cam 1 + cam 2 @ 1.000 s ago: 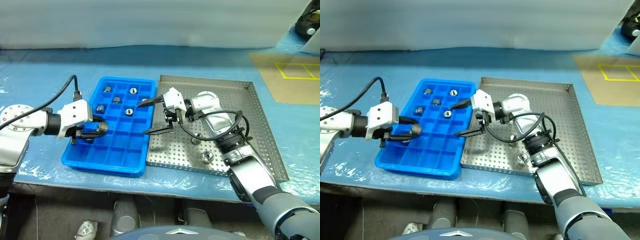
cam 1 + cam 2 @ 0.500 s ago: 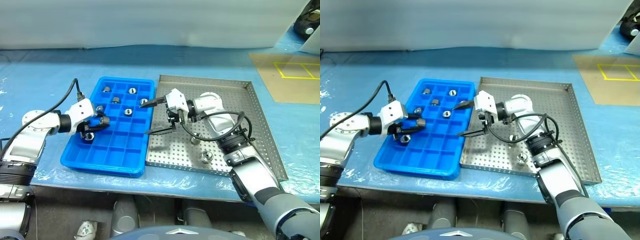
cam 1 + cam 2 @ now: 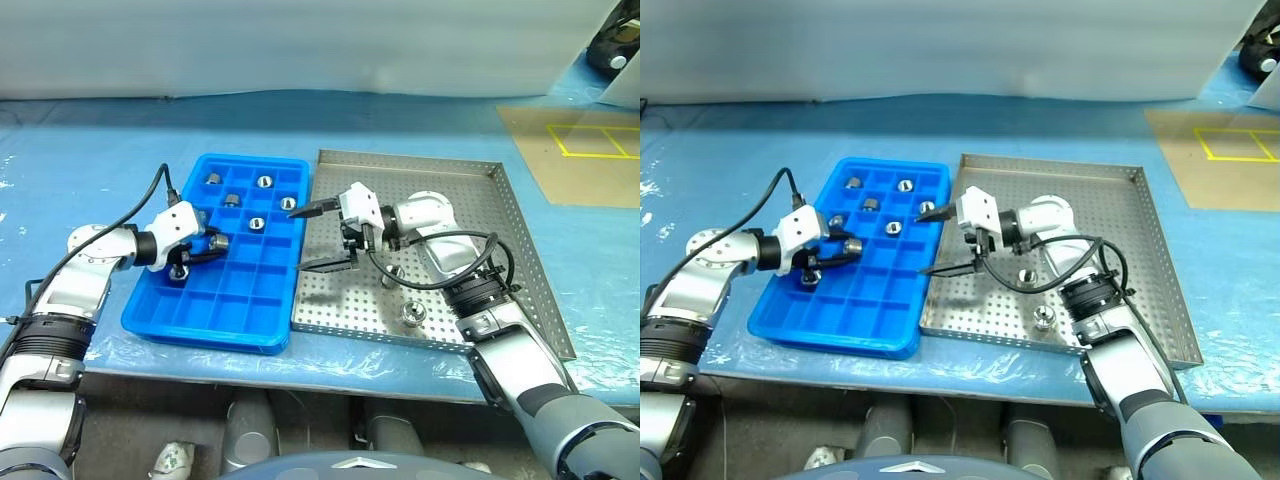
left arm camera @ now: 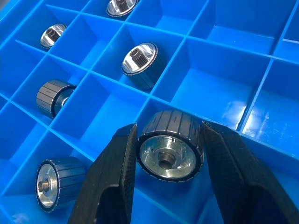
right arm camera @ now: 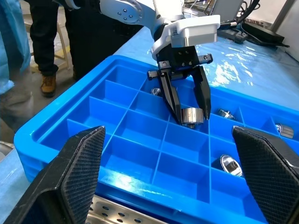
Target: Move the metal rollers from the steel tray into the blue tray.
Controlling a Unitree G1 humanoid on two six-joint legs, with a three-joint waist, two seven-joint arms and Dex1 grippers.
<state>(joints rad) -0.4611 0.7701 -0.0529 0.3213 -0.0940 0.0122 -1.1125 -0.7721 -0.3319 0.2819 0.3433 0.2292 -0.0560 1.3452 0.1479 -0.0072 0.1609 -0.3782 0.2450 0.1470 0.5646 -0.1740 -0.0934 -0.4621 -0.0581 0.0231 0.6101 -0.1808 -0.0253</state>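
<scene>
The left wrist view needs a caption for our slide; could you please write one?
Left end effector holding a metal roller over the blue tray, beside compartments already filled with rollers.

The left gripper (image 3: 837,251) seems to pinch a roller (image 3: 851,245) over the blue tray (image 3: 883,340).

Blue-covered table (image 3: 90,150) under blue tray (image 3: 160,322), steel tray (image 3: 500,215)

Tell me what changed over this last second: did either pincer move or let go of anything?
The left pincer, shut on a metal roller, carried it from the blue tray's left edge inward and lower, over its compartments. It has not let go. The right pincer stayed wide open and empty at the seam with the steel tray. The rollers lying in both trays stayed put.
</scene>
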